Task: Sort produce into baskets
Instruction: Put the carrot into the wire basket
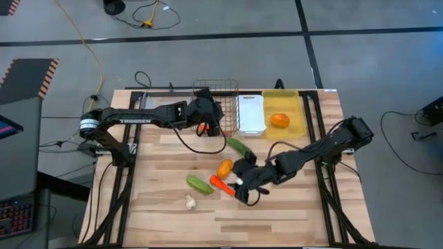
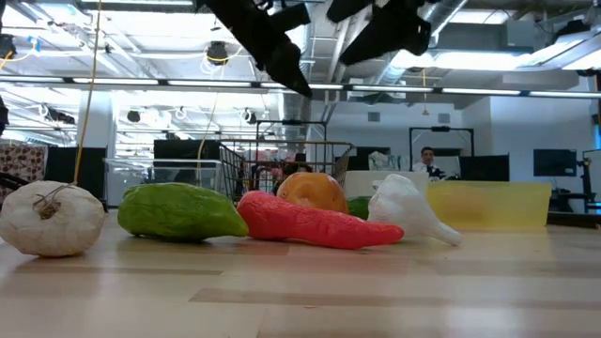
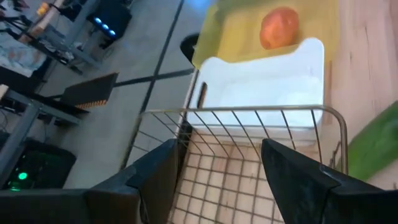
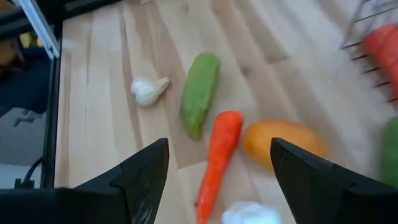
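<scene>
The right gripper (image 1: 242, 185) is hovering with its fingers spread wide and holding nothing, poised just above a white garlic bulb (image 1: 239, 181) at the thin end of the carrot (image 1: 222, 185), the landmark in the middle of the table. To do this pick well, it would seem best to drop straight down and straddle the bulb alone, keeping the fingertips off the carrot it is crowding. An orange (image 1: 225, 168) is sitting just behind the carrot, a cucumber (image 1: 199, 184) just beside its thick end, a second garlic bulb (image 1: 190, 202) nearer the front edge beyond that, and another cucumber (image 1: 239, 146) lying farther back. Well behind the carrot, the left gripper (image 1: 211, 124) is hanging open and empty over the wire-mesh basket (image 1: 215, 85), where something orange-red is already lying. Beside that basket are standing the white bin (image 1: 250, 128) and the yellow bin (image 1: 294, 97), the latter holding the other orange (image 1: 279, 120).
</scene>
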